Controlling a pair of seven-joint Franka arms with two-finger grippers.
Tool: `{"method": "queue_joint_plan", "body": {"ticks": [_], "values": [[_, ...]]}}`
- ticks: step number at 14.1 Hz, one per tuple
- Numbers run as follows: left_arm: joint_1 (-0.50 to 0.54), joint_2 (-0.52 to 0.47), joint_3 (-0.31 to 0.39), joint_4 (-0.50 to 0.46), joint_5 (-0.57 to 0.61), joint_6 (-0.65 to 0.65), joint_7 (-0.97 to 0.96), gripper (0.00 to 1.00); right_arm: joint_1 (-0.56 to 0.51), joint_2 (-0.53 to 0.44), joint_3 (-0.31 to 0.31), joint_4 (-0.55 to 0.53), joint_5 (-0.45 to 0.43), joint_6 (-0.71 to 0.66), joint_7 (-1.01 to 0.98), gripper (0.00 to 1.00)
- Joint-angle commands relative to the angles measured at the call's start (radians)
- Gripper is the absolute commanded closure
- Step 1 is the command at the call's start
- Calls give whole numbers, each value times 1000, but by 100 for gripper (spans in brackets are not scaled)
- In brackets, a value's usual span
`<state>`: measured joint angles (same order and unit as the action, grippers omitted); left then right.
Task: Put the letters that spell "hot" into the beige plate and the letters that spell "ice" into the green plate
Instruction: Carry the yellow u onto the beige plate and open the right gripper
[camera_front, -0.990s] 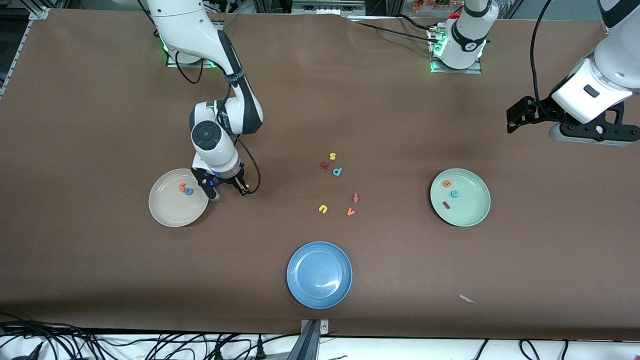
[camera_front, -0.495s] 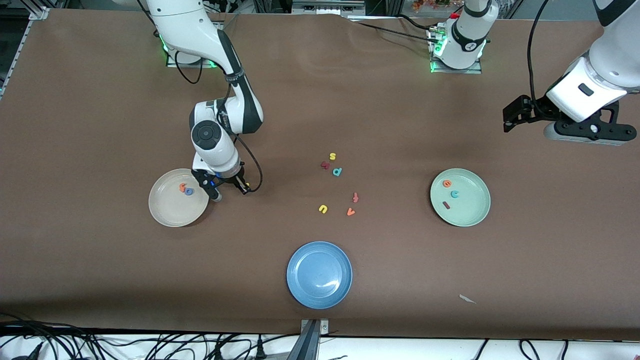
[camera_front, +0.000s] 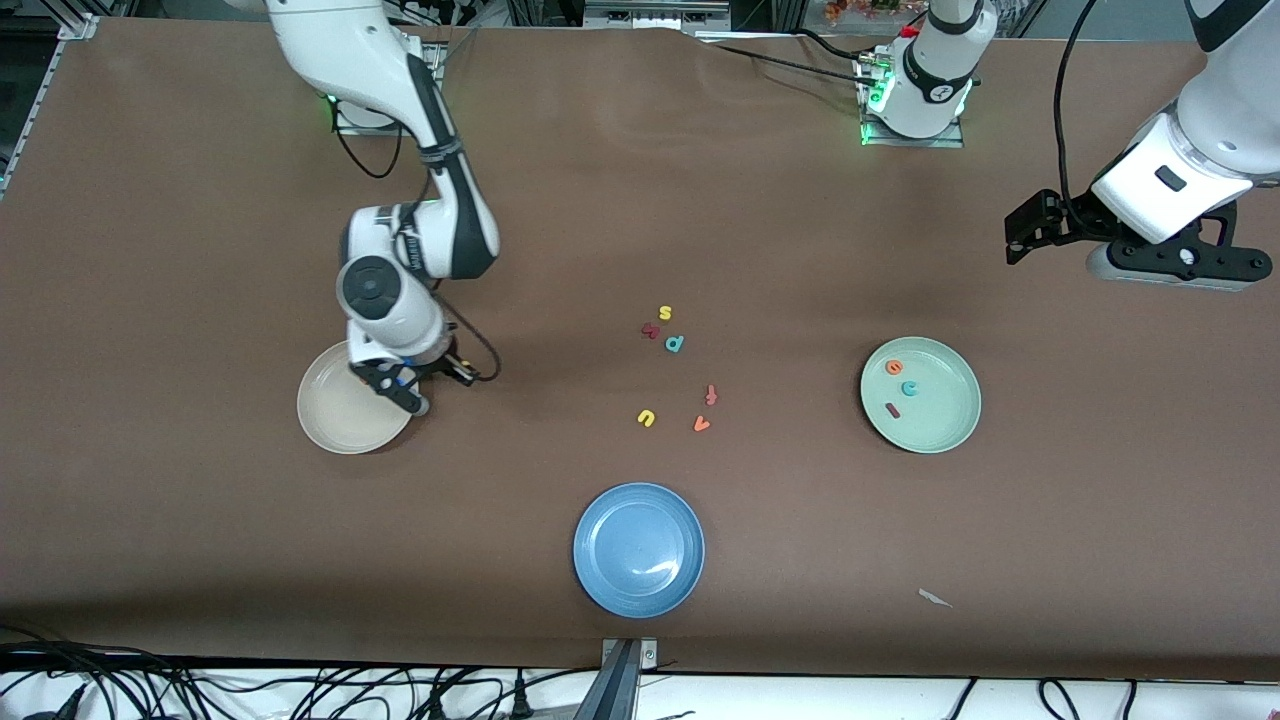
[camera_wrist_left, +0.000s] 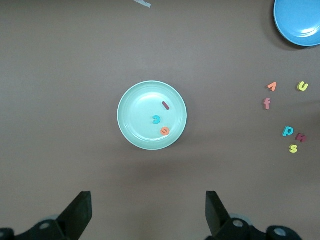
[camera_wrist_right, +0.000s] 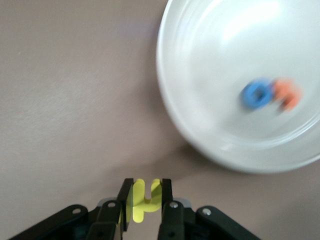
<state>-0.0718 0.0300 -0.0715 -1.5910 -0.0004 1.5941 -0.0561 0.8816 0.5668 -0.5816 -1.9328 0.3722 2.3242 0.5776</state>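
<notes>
My right gripper (camera_front: 430, 388) is shut on the yellow h (camera_wrist_right: 146, 199) and hangs over the table at the rim of the beige plate (camera_front: 335, 420). In the right wrist view the blue o (camera_wrist_right: 256, 94) and orange t (camera_wrist_right: 286, 95) lie side by side in that plate (camera_wrist_right: 200, 135); in the front view the arm hides them. The green plate (camera_front: 945, 420) holds the orange e (camera_front: 894, 367), teal c (camera_front: 909, 388) and dark red i (camera_front: 893, 409). My left gripper (camera_wrist_left: 147, 215) waits open and empty, high above the table at the left arm's end.
Loose letters lie mid-table: yellow s (camera_front: 665, 313), a dark red letter (camera_front: 650, 330), a teal letter (camera_front: 675, 344), a red f (camera_front: 711, 395), yellow u (camera_front: 646, 418), orange v (camera_front: 701, 424). A blue plate (camera_front: 639, 549) sits nearer the front camera. A paper scrap (camera_front: 935, 598) lies near the front edge.
The right gripper carried the yellow h sideways toward the beige plate and now covers the o and t in the front view. The left arm shifted slightly, then held still.
</notes>
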Motion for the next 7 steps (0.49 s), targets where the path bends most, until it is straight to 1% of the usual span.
{"method": "queue_joint_plan", "body": {"ticks": [1,2,3,5,7], "values": [[3,4,-4,20,23,-8,13,0,4,-53,-116,-11,14,-132,-310,94],[3,4,-4,20,23,-8,13,0,2,-53,-150,-14,14,-156,-406,94],[3,4,-4,20,23,-10,13,0,-6,-45,-168,-20,14,-163,-474,94],[3,4,-4,20,23,-10,13,0,-44,-24,-173,-25,14,-161,-583,92],[3,4,-4,20,23,-10,13,0,-102,-16,-170,-20,19,-154,-685,81]]}}
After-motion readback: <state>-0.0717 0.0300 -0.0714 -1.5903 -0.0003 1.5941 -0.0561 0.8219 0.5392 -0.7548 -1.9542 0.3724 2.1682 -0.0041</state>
